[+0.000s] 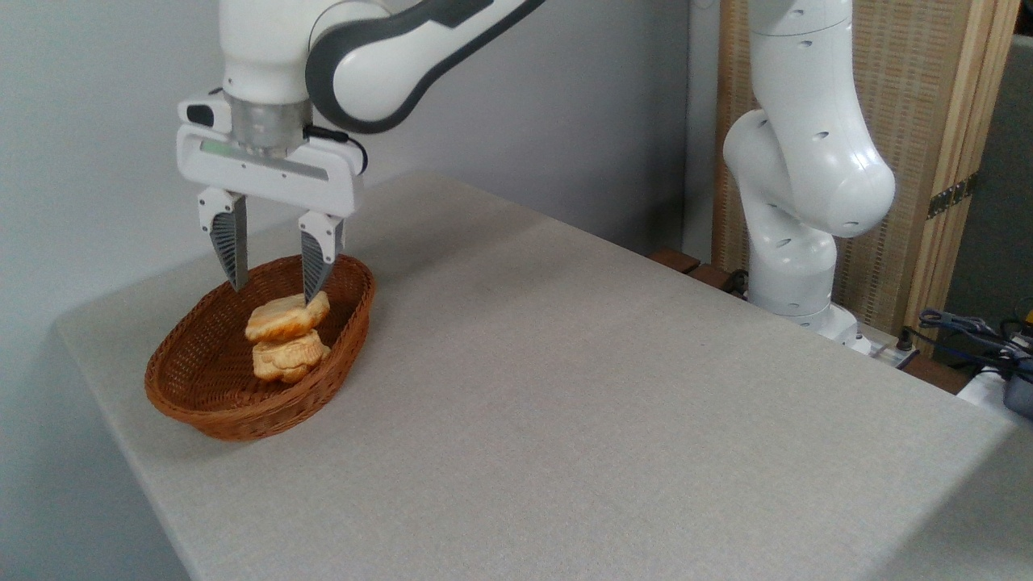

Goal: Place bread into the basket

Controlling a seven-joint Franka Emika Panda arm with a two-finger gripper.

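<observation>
Two pastries (288,337) fill the basket (202,403), unlabelled.

One fixed camera looks down across the table (565,387) from its front corner, fairly near.

The white arm reaches in from the upper right, its wrist turned mostly down, and the gripper (273,286) hangs slightly tilted with both dark ribbed fingers (230,250) pointing downward, spread well apart with nothing between them, the right fingertip slightly lower than the left.
</observation>
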